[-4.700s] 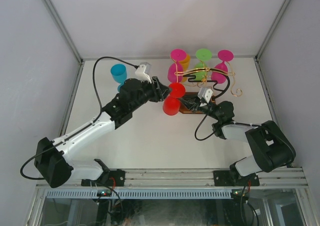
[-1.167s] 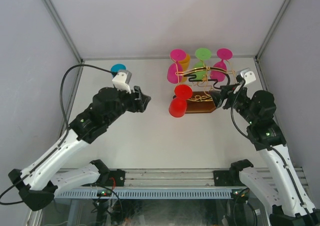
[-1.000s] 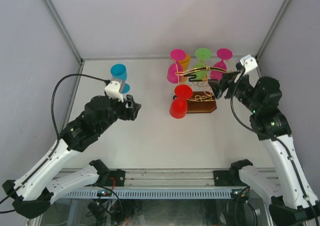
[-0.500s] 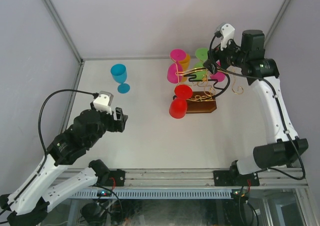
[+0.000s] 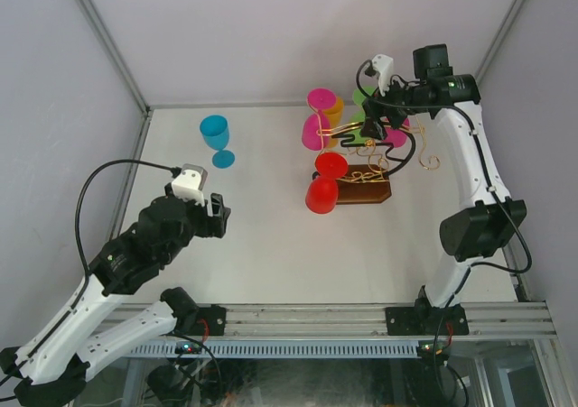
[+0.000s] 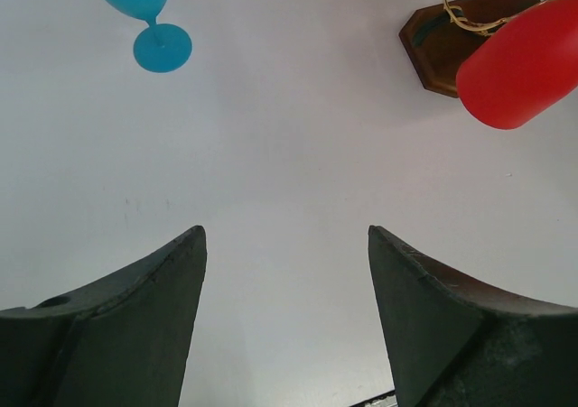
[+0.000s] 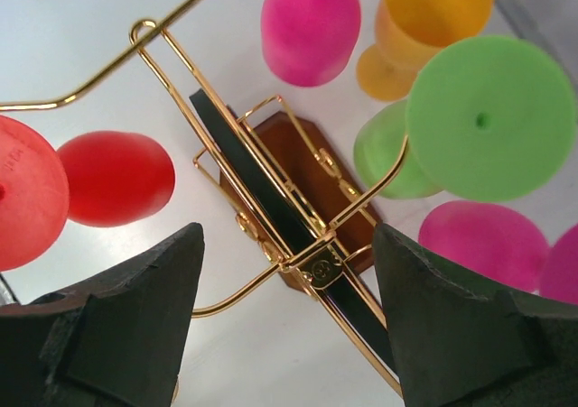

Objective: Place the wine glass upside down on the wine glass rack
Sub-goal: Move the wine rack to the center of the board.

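Left gripper (image 6: pixel 284 235), right gripper (image 7: pixel 287 235): both released, empty; right, over wine glass rack (image 5: pixel 368 189) at 1 o'clock, may snag it, toppling hung glasses (image 7: pixel 310 28).

Readable text: I find none.
Round gold clasp (image 7: pixel 322 268) on gold wire glass rack (image 7: pixel 262 181): stamped mark, too small to read.

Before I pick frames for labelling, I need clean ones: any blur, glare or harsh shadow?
Top view: soft even light, faint shadows, rack sharp. Left wrist view: table crisp, blue glass cut by the top edge, fingers dark and featureless. Right wrist view: gold wire crisp, green glass close and slightly soft; no glare.
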`<state>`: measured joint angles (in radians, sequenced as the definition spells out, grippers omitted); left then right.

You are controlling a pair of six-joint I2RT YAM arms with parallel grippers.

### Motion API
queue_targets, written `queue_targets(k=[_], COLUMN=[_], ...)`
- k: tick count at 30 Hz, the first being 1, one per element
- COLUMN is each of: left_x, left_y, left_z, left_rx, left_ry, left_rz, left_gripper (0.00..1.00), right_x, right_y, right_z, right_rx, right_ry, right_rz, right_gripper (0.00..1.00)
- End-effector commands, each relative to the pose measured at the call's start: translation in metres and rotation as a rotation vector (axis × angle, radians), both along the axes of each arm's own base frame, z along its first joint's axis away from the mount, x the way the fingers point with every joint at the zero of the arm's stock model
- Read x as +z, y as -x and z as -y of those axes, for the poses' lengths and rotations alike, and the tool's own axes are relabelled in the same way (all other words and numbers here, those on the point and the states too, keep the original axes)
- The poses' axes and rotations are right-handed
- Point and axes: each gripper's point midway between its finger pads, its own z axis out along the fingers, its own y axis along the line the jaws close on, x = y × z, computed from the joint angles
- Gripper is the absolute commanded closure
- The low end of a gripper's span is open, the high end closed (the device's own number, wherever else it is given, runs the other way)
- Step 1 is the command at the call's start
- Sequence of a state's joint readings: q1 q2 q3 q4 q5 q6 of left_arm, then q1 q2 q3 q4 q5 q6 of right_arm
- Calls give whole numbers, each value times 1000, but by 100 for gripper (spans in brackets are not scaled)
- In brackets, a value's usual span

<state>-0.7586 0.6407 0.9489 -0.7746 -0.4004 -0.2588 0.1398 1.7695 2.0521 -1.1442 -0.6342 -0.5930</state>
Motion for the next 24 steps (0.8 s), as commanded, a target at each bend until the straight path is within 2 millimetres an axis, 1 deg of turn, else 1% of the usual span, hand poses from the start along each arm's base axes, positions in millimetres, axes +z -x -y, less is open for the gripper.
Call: queue_targets(k=[1,6,8,19,24], left_x=[-7,-6,-6,-8,-8], left_y=[-3,-3,-3,0,0], left_z=[-5,-5,-6,-13,-14], left_rx=[24,29,33,55,59], left_ry=[-23,-21,-20,-18,-18], left_rz=[0,2,2,1,2], left_gripper=[24,24,24,24,24], right_x=[5,-4,-7,-11,-10], right_y=[9,2,-1,-3,-4], right_z=[-1,5,5,-8,-9], right_rx=[33,-18,-32,-41,-67], right_ry=[32,105,125,140,139], right_rz=[9,3,-1,-11,-14], right_gripper=[26,27,30,51,61])
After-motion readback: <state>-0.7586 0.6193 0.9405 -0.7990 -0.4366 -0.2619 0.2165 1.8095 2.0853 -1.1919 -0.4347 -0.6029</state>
